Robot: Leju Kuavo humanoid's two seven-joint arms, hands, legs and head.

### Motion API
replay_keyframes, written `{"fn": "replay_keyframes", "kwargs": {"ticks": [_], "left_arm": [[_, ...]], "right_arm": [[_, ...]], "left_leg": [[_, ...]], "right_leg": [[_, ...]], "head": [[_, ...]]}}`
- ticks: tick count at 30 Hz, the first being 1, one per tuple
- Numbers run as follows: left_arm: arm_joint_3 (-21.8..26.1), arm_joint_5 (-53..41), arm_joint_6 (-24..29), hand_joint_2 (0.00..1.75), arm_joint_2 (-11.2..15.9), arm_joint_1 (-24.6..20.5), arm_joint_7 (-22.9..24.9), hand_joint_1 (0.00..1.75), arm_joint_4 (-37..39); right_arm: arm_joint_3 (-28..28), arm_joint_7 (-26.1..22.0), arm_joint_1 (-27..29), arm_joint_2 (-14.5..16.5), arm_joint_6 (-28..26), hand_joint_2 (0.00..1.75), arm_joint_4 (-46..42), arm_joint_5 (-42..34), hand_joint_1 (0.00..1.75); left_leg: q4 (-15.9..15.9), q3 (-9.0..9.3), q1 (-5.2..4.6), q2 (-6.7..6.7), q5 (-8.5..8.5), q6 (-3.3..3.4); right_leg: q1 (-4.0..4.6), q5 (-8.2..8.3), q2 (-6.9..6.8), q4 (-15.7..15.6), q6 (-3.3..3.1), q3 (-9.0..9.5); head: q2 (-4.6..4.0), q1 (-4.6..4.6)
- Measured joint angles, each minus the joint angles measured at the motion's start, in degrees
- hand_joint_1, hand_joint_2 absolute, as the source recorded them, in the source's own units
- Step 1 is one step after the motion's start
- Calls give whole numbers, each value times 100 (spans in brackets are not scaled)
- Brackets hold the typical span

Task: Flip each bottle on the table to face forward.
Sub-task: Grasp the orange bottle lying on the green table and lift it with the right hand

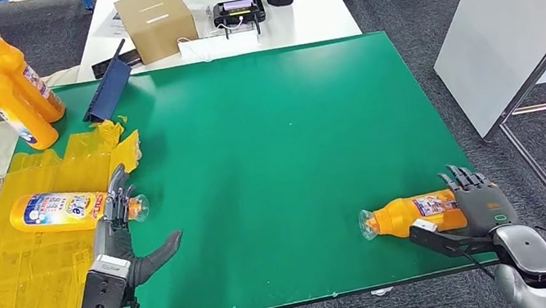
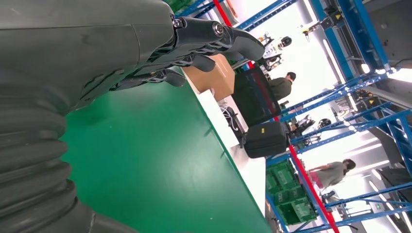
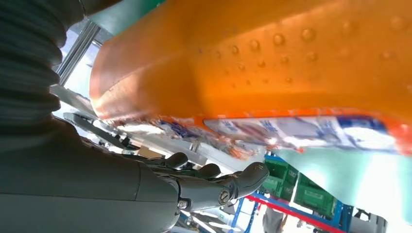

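Bottle (image 1: 414, 213) by R hand (image 1: 478, 200) (lying flat).

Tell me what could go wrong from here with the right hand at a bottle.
The right hand is about to grip the orange bottle lying close to the green mat's near edge; a slip while flipping could roll it off. The left hand is open and raised, not yet holding the other lying bottle, which may twist or slide on the yellow sheet.

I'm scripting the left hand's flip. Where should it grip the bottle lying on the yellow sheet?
Probably around the broad labelled body of the bottle, coming from above. It lies on its side, cap toward the left hand, and the neck looks too narrow to turn it by.
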Motion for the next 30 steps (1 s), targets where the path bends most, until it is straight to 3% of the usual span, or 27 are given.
{"fn": "replay_keyframes", "kwargs": {"ticks": [1, 5, 12, 17, 20, 23, 30], "left_arm": [[-2, 2, -1, 175, -1, -2, 1, 0, 1], [-9, 6, -2, 175, -2, -13, 1, 0, 23], [-39, 43, 4, 175, -4, -22, 1, 0, 47], [-45, 56, 7, 175, -5, -25, 1, 0, 72], [-73, 16, -12, 175, -5, -26, 33, 0, 92], [-139, -181, -57, 175, -3, 2, 141, 0, 91], [-342, -404, -184, 175, 7, 102, 277, 0, 78]], "right_arm": [[1, -2, -6, 1, 2, 175, 36, 8, 143], [12, -18, -36, 12, 15, 175, 180, 59, 156], [19, -115, -187, 26, 14, 175, 379, 7, 158], [62, -180, -248, 33, 10, 175, 449, -50, 174], [101, -302, -260, 73, -182, 175, 447, -187, 175], [39, -569, -131, 268, -741, 175, 203, -677, 175], [-226, -1373, 346, 1277, -1753, 175, -1373, -2404, 175]], "left_leg": [[0, 2, 0, 0, 3, 4], [0, 6, -1, 0, 9, 14], [1, 13, -1, -4, 10, 16], [1, 11, 0, -3, 9, 16], [1, 7, 1, -4, 9, 15], [1, -5, 1, -7, 9, 15], [0, -32, 5, -9, 12, 4]], "right_leg": [[0, 1, 0, -1, 0, 4], [-2, 10, 0, -2, -5, 13], [-2, 12, -2, -2, 7, 27], [-1, 11, -2, -1, 9, 63], [0, 11, -2, -1, 10, 77], [1, 11, -3, 1, 11, 74], [4, 6, -7, 15, 8, 35]], "head": [[0, 0], [0, -1], [0, -1], [0, -1], [0, 0], [0, 1], [0, -3]]}}
